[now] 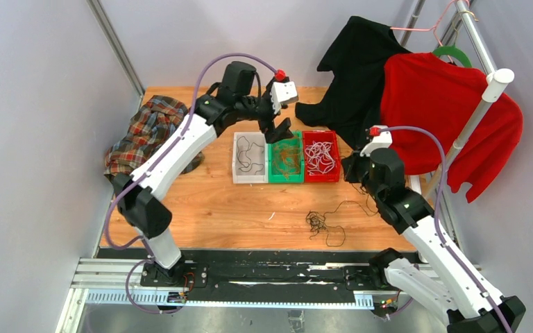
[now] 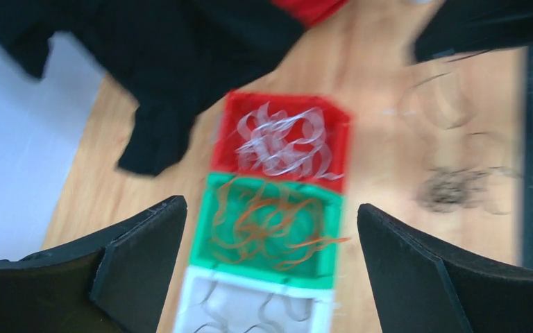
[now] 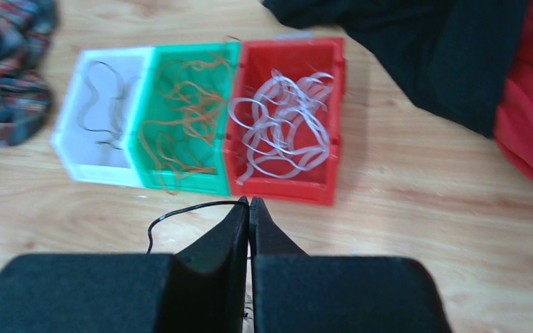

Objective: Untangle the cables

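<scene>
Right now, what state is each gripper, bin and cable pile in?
left gripper: open, over the green bin.
right gripper: shut on a black cable.
white bin: holds a black strand.
green bin: holds orange cables.
red bin: holds white cables.
black tangle: knotted, lying on the table.

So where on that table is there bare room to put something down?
Best is the bare wood in front of the white bin and green bin, left of the black cable tangle. The right side is crowded: red bin, black garment, right arm, jaws shut on a black cable.
</scene>
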